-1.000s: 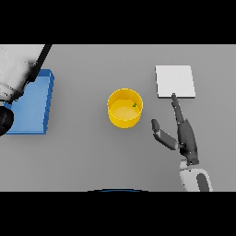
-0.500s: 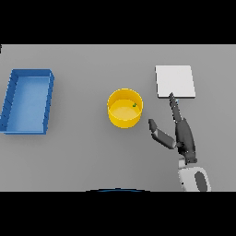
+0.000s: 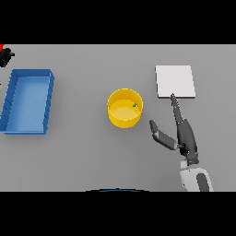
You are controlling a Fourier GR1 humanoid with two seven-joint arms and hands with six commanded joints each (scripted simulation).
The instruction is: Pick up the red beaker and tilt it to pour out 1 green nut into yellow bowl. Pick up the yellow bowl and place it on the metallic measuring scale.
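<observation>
At table centre in the head view, the yellow bowl (image 3: 125, 108) already holds a green nut (image 3: 134, 105); pouring looks done. Right hand (image 3: 183, 134) lies released beside it, grasping nothing. Lifting it onto the measuring scale (image 3: 174, 81) remains.

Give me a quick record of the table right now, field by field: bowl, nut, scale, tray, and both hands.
yellow bowl: upright on the table, mid-scene, not yet lifted
green nut: one inside the bowl, near its right wall
measuring scale: flat pale square, right of the bowl, nothing on it
blue tray: on the left side of the table
right hand: open, fingers straight, right of bowl and in front of scale, holding nothing
left hand: only a dark bit at the upper left edge; fingers not readable
</observation>
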